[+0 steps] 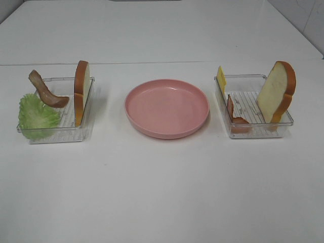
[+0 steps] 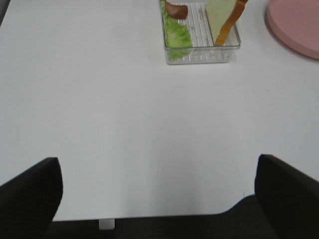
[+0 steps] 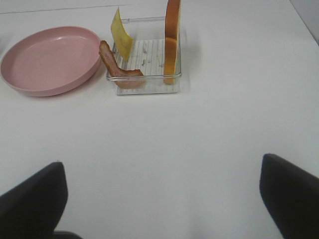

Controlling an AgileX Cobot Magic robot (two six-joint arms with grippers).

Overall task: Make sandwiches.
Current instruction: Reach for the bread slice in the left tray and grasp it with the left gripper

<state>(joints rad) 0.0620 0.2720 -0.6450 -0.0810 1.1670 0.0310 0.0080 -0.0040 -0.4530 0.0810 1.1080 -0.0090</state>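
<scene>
Where the pink plate (image 1: 167,108) sits: mid-bench, between the two clear trays, near both and touching neither; nothing lies on it.
Bench (image 1: 162,192): white; a broad bare stretch runs from the trays and plate toward the arms' side.
Bench edges: a straight line crosses the surface just behind the trays; the near edge shows in the left wrist view, low between the fingers.
Left tray (image 1: 55,136): left of the plate, a strip of bare bench between them.
Lettuce leaf (image 1: 38,115): in the left tray's outer side, spilling over the outer rim.
Left bacon strip (image 1: 45,91): resting on the lettuce, one end curling up above the rim.
Left bread slice (image 1: 81,91): standing on edge along the wall nearest the plate, well above the rim.
Right tray (image 1: 260,132): right of the plate, likewise apart from it.
Cheese slice (image 1: 221,78): upright in the far corner on the plate side.
Right bacon strip (image 1: 235,117): against the plate-side wall, near the front corner.
Right bread slice (image 1: 277,91): tilted, leaning at the outer side, tall above the rim.
Sandwich state: parts unstacked, all in the trays.
Left tool (image 2: 157,159): spread wide, holding nothing, well back from its tray; dark fingers (image 2: 30,194) at the view's corners.
Right tool (image 3: 162,160): spread wide, holding nothing, well back from its tray, bare bench between.
</scene>
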